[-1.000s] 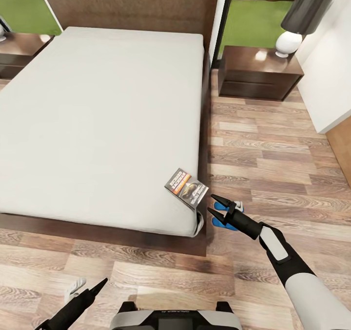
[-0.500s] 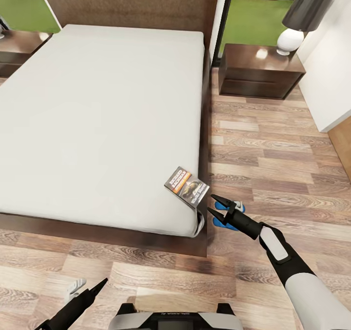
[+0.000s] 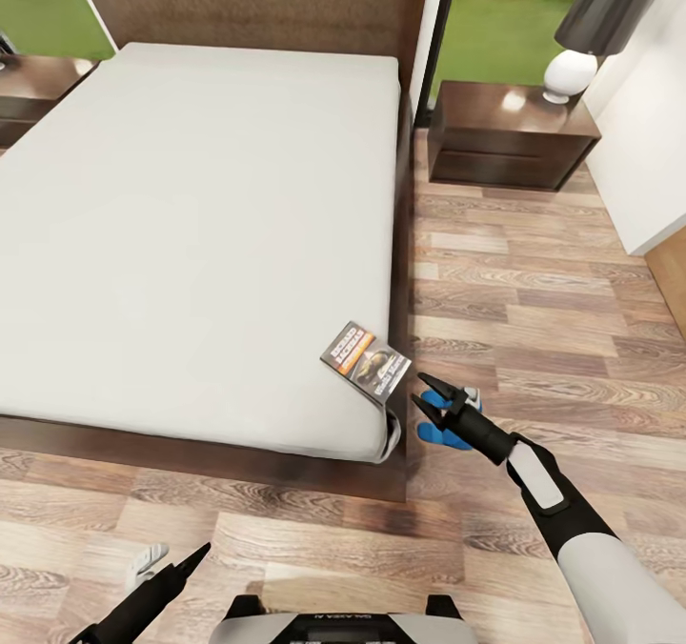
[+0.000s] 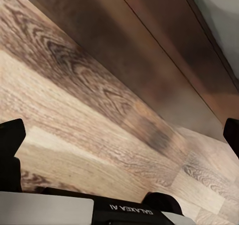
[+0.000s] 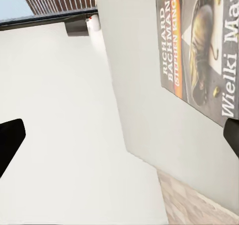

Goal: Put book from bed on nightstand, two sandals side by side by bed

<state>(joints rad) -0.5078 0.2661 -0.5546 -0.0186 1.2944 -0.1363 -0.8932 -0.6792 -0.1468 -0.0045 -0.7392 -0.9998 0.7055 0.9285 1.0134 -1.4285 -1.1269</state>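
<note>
The book (image 3: 367, 362) is lying flat on the bed (image 3: 191, 206), right at the near corner of the pale mattress on the robot's right side, its cover facing up with the orange band and white lettering showing. In the right wrist view the same book (image 5: 199, 50) is showing its cover text, with the grey mattress (image 5: 149, 135) beneath it and a strip of plank floor beyond.

The right tool (image 3: 427, 398) is hovering just beside that corner of the bed, a little below the book and apart from it, with its two dark fingers spread apart and nothing between them. Directly behind those fingers, a bright-blue sandal (image 3: 440, 432) is lying on the wood floor (image 3: 534, 301) near the bed frame; whether there is one sandal or two there cannot be told, as the tool is covering part of it.

The left tool (image 3: 191, 560) is pointing up from the lower edge of the head view, over the floor near the foot of the bed. In the left wrist view its dark fingertips (image 4: 11, 150) are sitting at opposite edges, so its fingers are standing apart, empty.

A nightstand (image 3: 510, 134) is standing to the right of the headboard, with a lamp (image 3: 576, 49) on its glossy top. Another nightstand (image 3: 29, 87) is partly showing on the bed's far side.
</note>
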